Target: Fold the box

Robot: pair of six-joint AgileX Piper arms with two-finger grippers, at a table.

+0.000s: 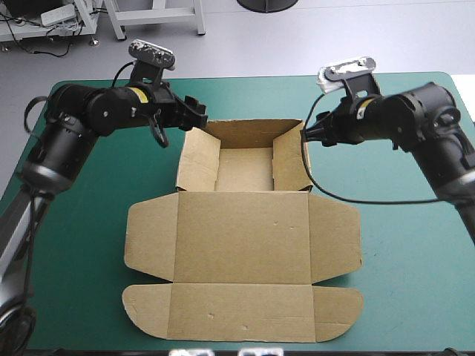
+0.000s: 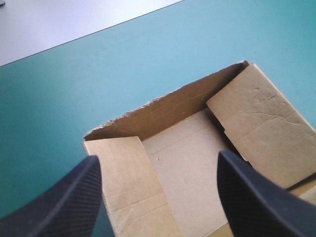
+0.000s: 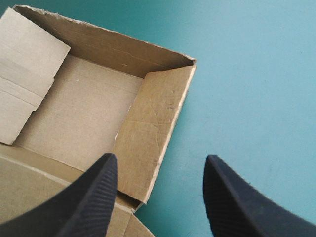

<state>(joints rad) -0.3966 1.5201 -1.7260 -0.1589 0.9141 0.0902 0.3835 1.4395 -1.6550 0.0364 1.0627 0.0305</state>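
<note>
- we're seeing brown cardboard box: open tray w/ lid lying flat.
- left gripper hovering by far-left cnr, fingers apart.
- right gripper by far-right cnr, fingers apart.

Robotics lab: left arm and right arm reach over a table with a teal-green cover. Beyond its far edge are grey floor, white stand legs and, far left, loose cables.
</note>
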